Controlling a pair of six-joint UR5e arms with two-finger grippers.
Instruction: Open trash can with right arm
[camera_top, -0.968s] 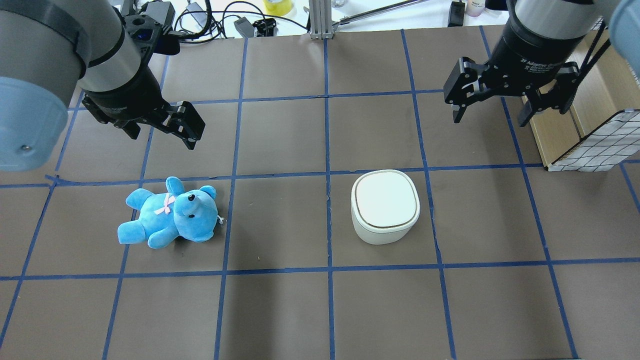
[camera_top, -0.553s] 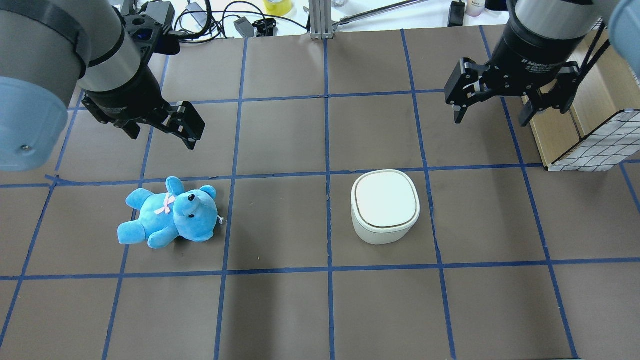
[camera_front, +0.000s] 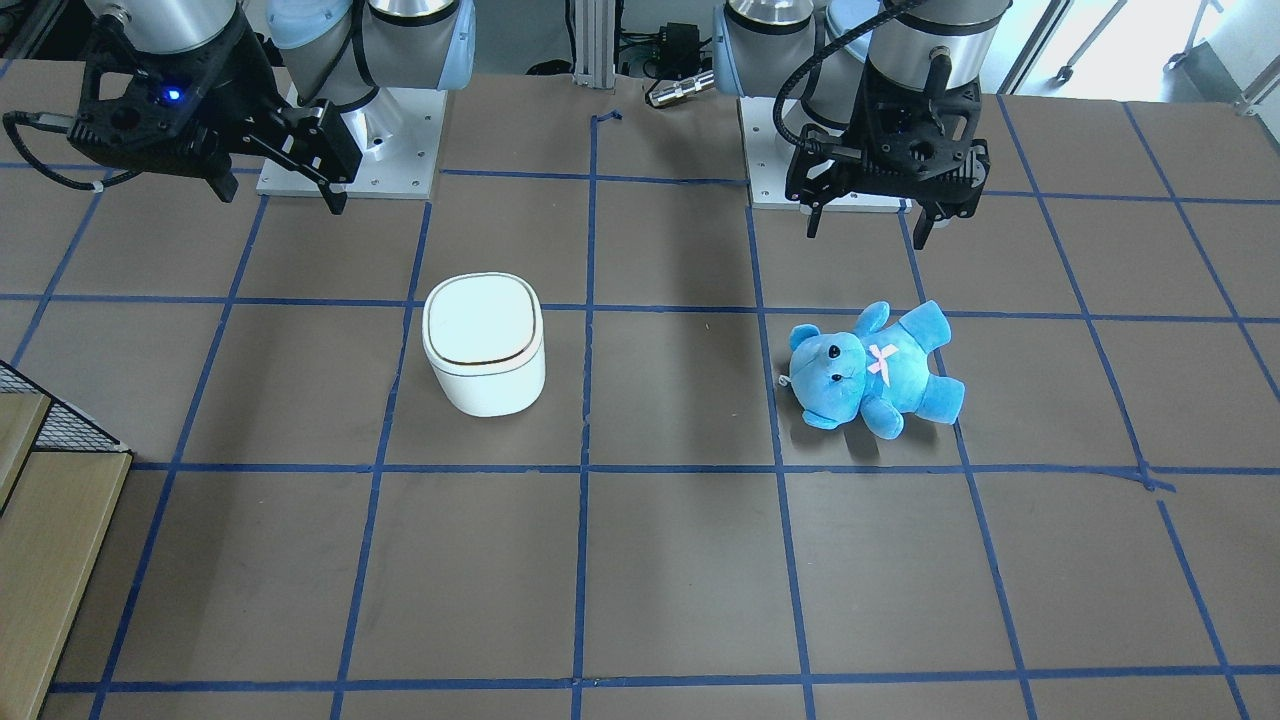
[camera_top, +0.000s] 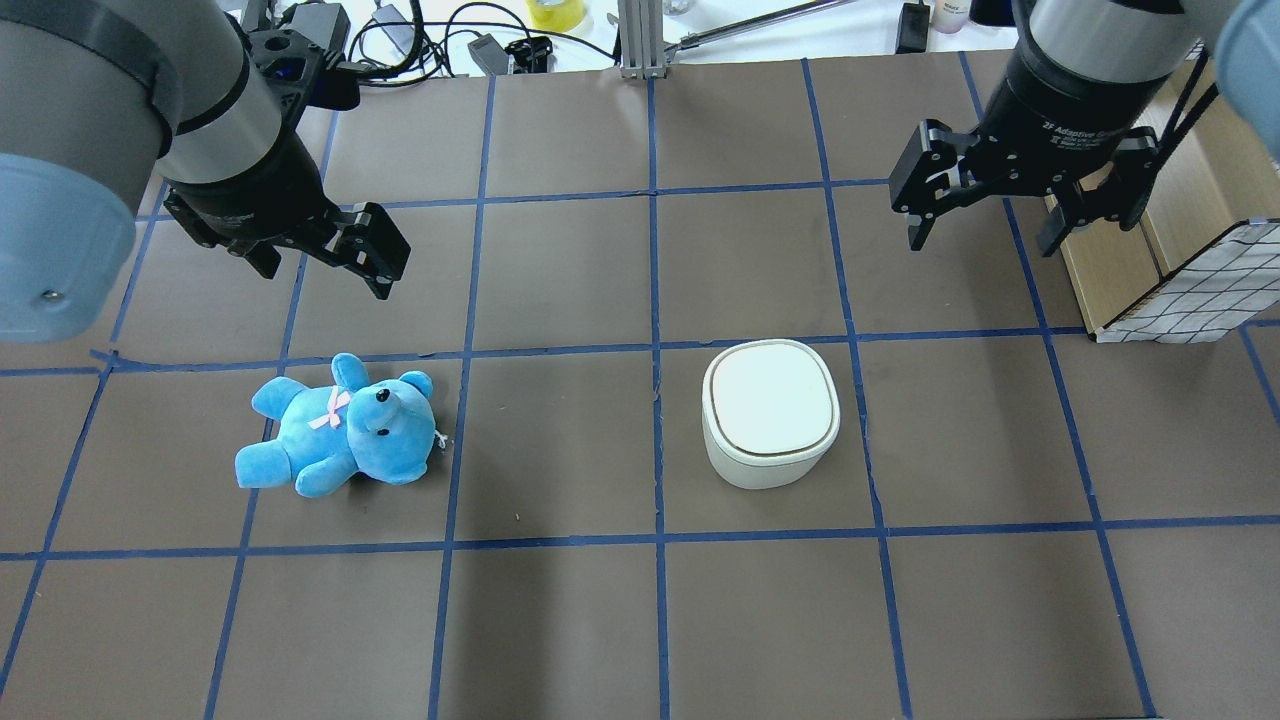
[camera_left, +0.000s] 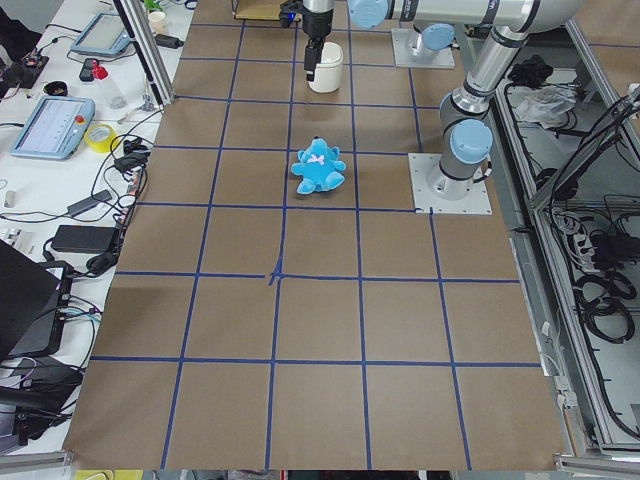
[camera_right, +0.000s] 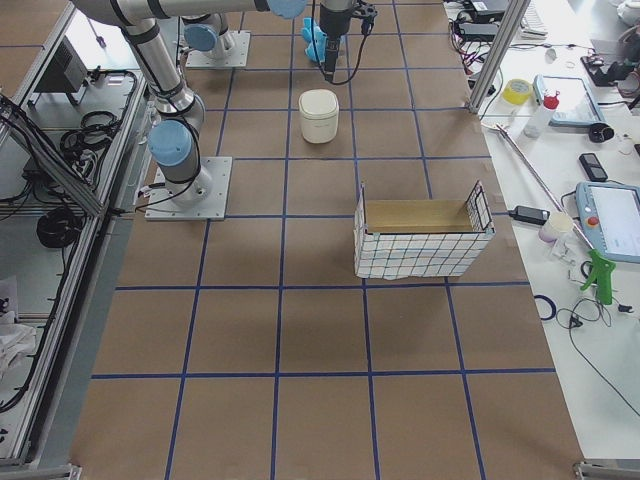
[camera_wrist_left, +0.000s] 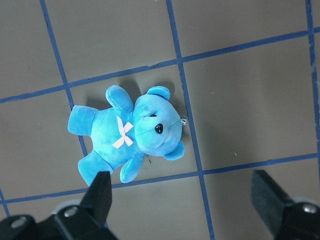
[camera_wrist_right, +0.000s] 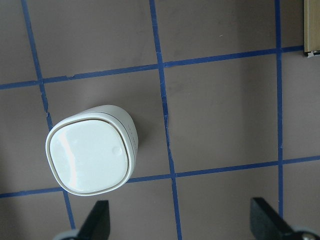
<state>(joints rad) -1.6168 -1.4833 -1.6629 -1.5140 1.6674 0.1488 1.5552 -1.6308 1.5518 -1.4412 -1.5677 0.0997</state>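
The white trash can (camera_top: 770, 400) stands on the brown table with its flat lid shut; it also shows in the front view (camera_front: 484, 335) and the right wrist view (camera_wrist_right: 92, 155). My right gripper (camera_top: 980, 240) hangs open and empty above the table, beyond and to the right of the can, apart from it. Its blue light shows in the front view (camera_front: 280, 195). My left gripper (camera_top: 325, 280) is open and empty above the table, just beyond the blue teddy bear (camera_top: 340, 430).
A wire-mesh box with wooden panels (camera_top: 1180, 290) stands at the table's right edge, close to my right gripper. The teddy bear (camera_wrist_left: 130, 135) lies on its back left of the can. Cables and tools (camera_top: 420, 40) lie past the far edge.
My right gripper has shifted very slightly; the can, the bear and the left arm have not moved.
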